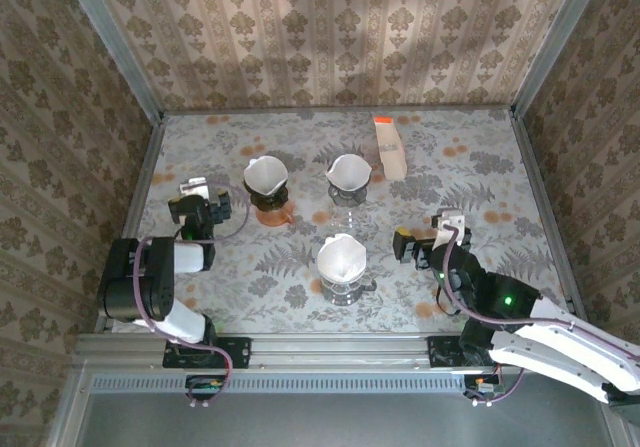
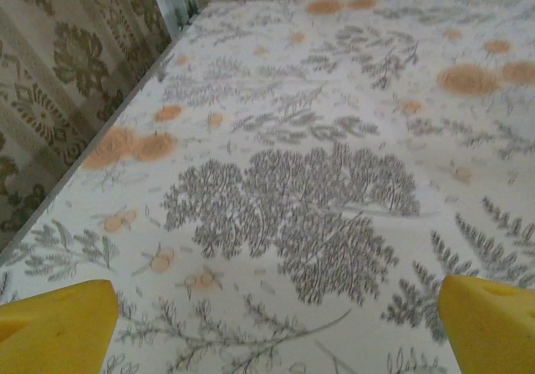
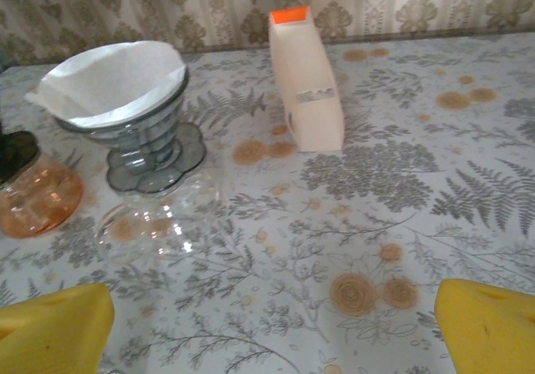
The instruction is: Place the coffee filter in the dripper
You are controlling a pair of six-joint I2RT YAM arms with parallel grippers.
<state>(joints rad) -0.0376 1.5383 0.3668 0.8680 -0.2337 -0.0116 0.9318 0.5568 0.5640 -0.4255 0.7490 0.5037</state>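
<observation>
Three drippers stand mid-table, each with a white coffee filter in it: one (image 1: 265,175) on an orange carafe (image 1: 271,212), one (image 1: 349,171) at the back middle, one (image 1: 341,258) nearest the arms. The right wrist view shows the back middle dripper (image 3: 142,131) of grey glass, with its filter (image 3: 113,79), on a clear carafe (image 3: 159,219). My left gripper (image 1: 197,207) is open over bare tablecloth, its yellow fingertips (image 2: 54,328) wide apart. My right gripper (image 1: 430,242) is open too, empty, right of the drippers, with its fingertips (image 3: 489,328) high over the cloth.
A pale box with an orange top (image 1: 388,147) lies at the back, right of the drippers, and shows in the right wrist view (image 3: 305,81). The orange carafe (image 3: 38,198) sits at that view's left edge. Patterned walls close in the table (image 1: 480,167) on three sides.
</observation>
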